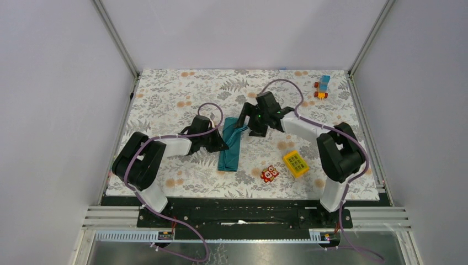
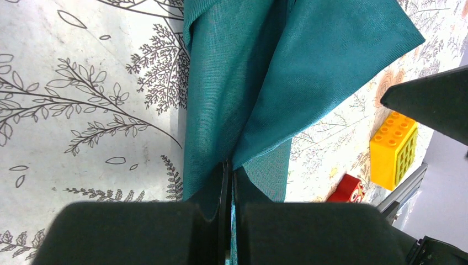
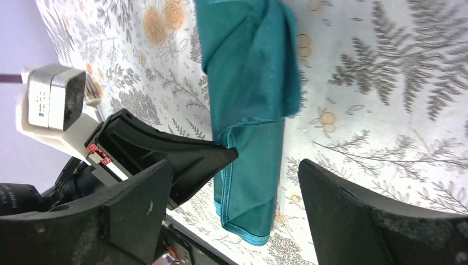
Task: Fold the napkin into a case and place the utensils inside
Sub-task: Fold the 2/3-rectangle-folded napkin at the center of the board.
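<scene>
Now left gripper (image 2: 229,165) pinches the one napkin (image 2: 309,66), right gripper (image 3: 234,182) gapes open, three toys (image 1: 296,163) elsewhere.

A teal napkin (image 1: 229,155) lies near the middle of the floral-patterned worktop (image 1: 165,88), folded into a long narrow strip that runs from far to near. Its far end is bunched and twisted. The left gripper (image 1: 222,145) reaches in from the left edge and meets the strip's left side about halfway along. The right gripper (image 1: 244,126) comes from the right edge and sits at the bunched far end. Whether either jaw pair is closed cannot be made out from above.

A red owl toy (image 1: 269,173) stands near the near edge, just right of the strip's near end. A yellow gridded block (image 1: 296,163) lies just beside the owl, to its right. A small blue-and-orange wheeled toy (image 1: 322,87) sits in the far right corner. Purple cables (image 1: 287,83) loop over both arms.
</scene>
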Controlling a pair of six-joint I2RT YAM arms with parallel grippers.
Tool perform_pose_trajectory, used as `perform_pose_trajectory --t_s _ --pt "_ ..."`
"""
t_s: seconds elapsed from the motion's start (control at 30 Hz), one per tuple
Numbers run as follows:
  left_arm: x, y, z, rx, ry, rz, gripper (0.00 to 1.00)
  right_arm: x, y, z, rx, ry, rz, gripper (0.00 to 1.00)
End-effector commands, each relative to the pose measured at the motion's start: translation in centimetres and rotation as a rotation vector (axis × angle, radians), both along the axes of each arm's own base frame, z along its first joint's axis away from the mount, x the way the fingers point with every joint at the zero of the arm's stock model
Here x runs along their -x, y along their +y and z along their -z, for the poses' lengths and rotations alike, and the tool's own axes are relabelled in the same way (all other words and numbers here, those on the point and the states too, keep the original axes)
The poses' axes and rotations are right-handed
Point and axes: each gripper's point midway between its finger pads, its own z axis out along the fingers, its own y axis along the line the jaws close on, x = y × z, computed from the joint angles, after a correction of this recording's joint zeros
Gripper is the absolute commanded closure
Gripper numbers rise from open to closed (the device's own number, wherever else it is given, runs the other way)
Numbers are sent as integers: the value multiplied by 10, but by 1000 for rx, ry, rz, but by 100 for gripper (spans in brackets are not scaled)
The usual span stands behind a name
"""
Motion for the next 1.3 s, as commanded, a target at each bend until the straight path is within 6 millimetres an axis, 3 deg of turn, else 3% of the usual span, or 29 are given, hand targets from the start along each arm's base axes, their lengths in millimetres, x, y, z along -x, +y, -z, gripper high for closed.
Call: perform_pose_trajectory --t_s 0.0,0.17,0.23,0.4,0.63,0.8,1.03,1.2,1.27 --pt "2 1 8 -3 9 14 100 -20 -12 -23 -158 -36 111 9" --pt "1 0 8 -4 10 16 100 -35 -21 -8 -208 -20 131 14" --pt "2 0 8 -3 13 16 100 -38 -20 -4 -227 -13 127 22" --pt "2 0 8 -2 12 16 100 -37 -12 7 -280 23 117 35" --pt "1 0 7 0 10 19 100 -36 -13 14 -271 32 117 40" --pt "2 -1 7 2 11 22 100 -36 -10 13 -285 35 104 54" --pt "1 -1 5 0 7 23 100 -38 -4 12 -288 39 91 52" --pt "3 1 5 -7 6 23 100 -42 3 7 -291 20 83 83" --pt "4 3 4 -10 5 20 94 -46 7 5 -301 23 80 99"
